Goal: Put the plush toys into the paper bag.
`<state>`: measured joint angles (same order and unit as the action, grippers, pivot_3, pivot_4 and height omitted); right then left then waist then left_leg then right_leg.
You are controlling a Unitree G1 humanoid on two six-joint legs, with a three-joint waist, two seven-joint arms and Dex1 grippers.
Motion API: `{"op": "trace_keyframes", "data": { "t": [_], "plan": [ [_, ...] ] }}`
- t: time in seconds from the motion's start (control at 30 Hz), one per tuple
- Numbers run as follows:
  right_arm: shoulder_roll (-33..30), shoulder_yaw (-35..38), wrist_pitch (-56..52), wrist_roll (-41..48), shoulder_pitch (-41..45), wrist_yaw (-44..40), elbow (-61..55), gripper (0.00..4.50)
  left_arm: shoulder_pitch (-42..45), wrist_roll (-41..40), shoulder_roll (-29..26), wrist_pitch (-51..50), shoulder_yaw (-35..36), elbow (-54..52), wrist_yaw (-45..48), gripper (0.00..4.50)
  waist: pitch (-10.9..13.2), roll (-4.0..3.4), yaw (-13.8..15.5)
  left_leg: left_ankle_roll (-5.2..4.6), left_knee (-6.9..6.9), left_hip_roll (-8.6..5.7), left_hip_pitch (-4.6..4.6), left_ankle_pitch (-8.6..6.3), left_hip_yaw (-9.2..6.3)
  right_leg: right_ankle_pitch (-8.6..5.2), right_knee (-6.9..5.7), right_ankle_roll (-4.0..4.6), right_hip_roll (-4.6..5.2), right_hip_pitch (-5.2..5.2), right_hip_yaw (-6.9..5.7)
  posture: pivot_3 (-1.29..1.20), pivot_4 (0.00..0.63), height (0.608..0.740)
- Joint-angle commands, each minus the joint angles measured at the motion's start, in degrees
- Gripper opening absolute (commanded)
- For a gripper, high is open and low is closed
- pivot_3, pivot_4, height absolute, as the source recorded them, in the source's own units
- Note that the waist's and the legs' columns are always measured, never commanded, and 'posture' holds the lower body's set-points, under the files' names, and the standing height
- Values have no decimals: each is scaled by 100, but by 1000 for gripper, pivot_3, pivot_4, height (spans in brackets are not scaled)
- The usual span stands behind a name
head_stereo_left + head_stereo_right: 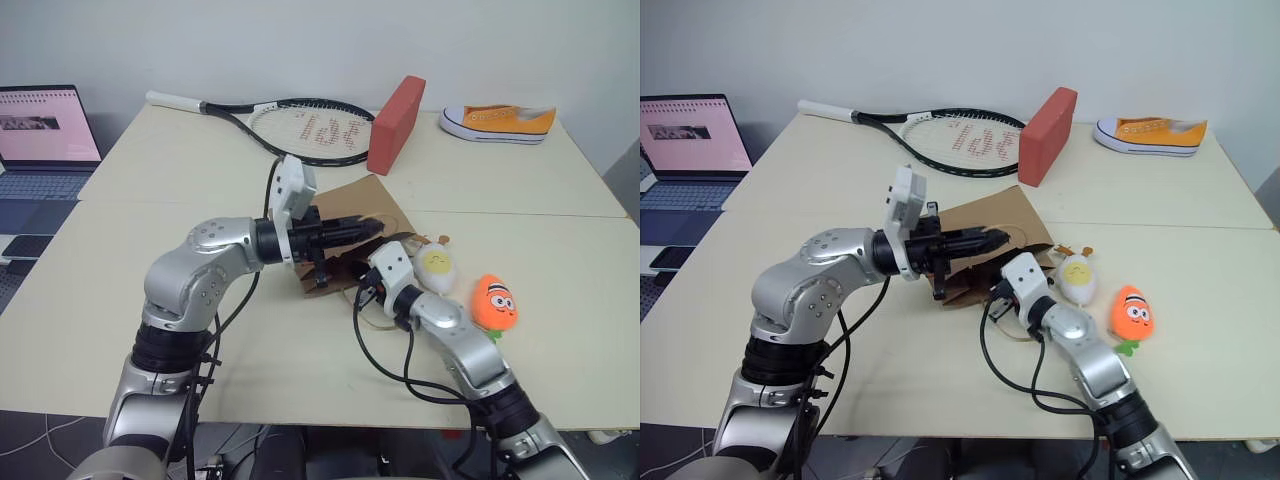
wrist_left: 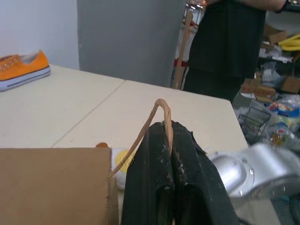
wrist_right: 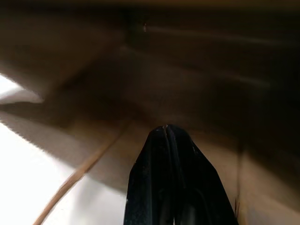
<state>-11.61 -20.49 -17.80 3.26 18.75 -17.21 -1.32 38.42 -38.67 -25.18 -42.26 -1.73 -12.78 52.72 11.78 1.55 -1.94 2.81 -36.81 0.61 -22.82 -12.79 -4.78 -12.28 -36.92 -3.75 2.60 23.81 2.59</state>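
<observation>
While our left hand (image 2: 169,154) pinches the cord handle (image 2: 157,112) to lift the paper bag (image 1: 350,225) open, our right hand (image 3: 166,133), fingers pressed together, pokes inside, widening it.

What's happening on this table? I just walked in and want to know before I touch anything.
A two-armed robot is opening a brown paper bag that lies on the table. Its left tool is shut on one of the bag's cord handles, holding that edge up. The right tool, shut and empty, pokes into the bag's mouth. The egg plush and carrot plush lie on the table beside the bag, not yet packed.
</observation>
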Motion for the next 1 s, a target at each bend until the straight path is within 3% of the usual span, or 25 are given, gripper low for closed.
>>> {"op": "trace_keyframes", "data": {
  "t": [0.03,0.5,0.7,1.0],
  "plan": [
    [184,2,343,-263,57,106,289,24,238,-314,-44,-176,295,-49,-115,0,0,0,-2,0,0,0,0,0,-1,0,0,0,0,0,0,0,150,740],
    [527,88,-199,-436,-86,-42,386,24,1643,481,-508,986,380,603,56,0,-1,1,-40,0,4,10,9,0,-7,0,-4,4,-16,-4,3,0,150,740],
    [558,106,-298,-467,-81,-114,336,24,1695,921,-574,1460,250,660,109,0,-1,1,-63,0,7,11,9,0,-7,0,-4,4,-17,-3,3,0,150,740],
    [603,253,-486,-285,47,-297,147,24,1215,1066,-670,1388,2,549,331,0,-1,1,-112,0,11,11,9,0,-7,0,-4,3,-17,-3,4,0,150,740]
  ]
}}
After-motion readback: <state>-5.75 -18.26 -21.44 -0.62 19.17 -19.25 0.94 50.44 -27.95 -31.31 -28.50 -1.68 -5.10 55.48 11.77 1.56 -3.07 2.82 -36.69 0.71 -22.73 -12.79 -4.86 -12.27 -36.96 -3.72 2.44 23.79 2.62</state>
